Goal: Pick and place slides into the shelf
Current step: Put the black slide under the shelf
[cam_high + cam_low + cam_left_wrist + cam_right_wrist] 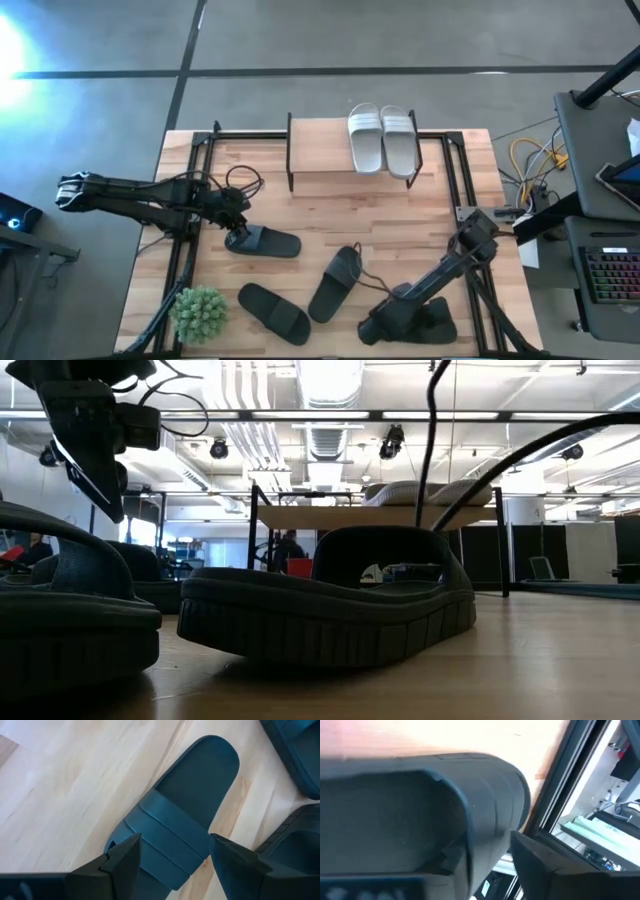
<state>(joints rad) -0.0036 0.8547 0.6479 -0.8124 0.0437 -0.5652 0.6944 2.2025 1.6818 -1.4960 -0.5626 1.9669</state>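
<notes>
While two pale slides already lie side by side on the shelf top board, four black ones wait on the table.

High view: left gripper sits at one end of a black slide. Right gripper is low at the near edge, on another black slide.

Low view: a chunky foam sole with ribbed sidewall fills the frame; arched strap, matte.

Left wrist view: fingers spread wide either side of the banded strap, holding nothing. Grasp step; closing comes next.

Right wrist view: too close — jaws look partway in around the slide's rounded edge, but I cannot tell if it is gripped. Next is a firm pinch, then lift toward the shelf.
</notes>
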